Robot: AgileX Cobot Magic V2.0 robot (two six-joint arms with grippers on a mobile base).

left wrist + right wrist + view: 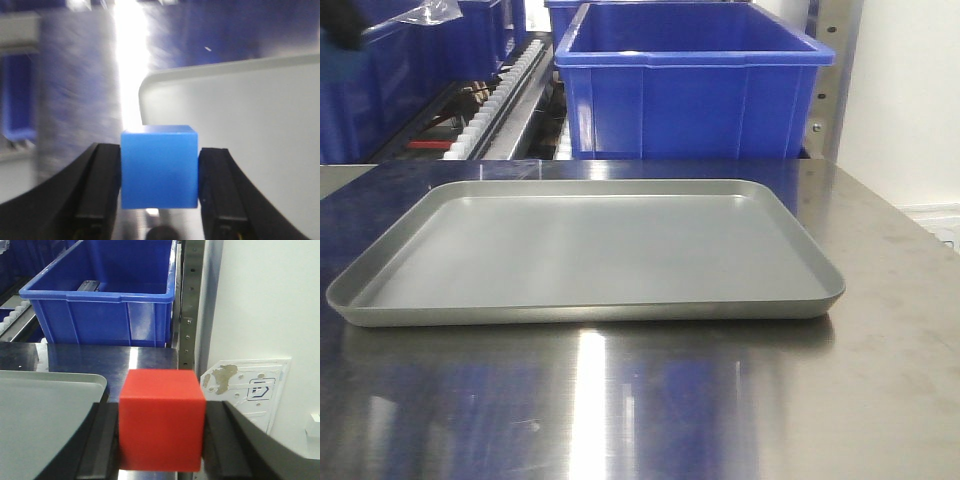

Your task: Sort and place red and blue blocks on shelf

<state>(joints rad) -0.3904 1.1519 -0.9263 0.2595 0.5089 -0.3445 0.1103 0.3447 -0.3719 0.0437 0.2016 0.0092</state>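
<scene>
Carrying both cubes past the grey tray [590,250] to the shelf [505,95] calls for level, unhurried travel, in my judgement. Each grip is only a side pinch, and a tilt could let a cube slip.

The left gripper [159,182] has its jaws closed on the blue block [159,167], clamped squarely on two opposite faces, near a rounded corner of the tray. The right gripper [162,440] pinches the red block [161,420] the same way, just off another corner of the tray. The release should probably aim for the roller tracks beyond the tray and stay clear of the large blue bin [690,100] behind it.

Only the wrist views show both cubes. The front view shows only the blue one and part of its gripper, blurred at the top left, but it does show the whole tray with nothing in it and the rollers behind its far left corner. The left wrist view is blurred.
</scene>
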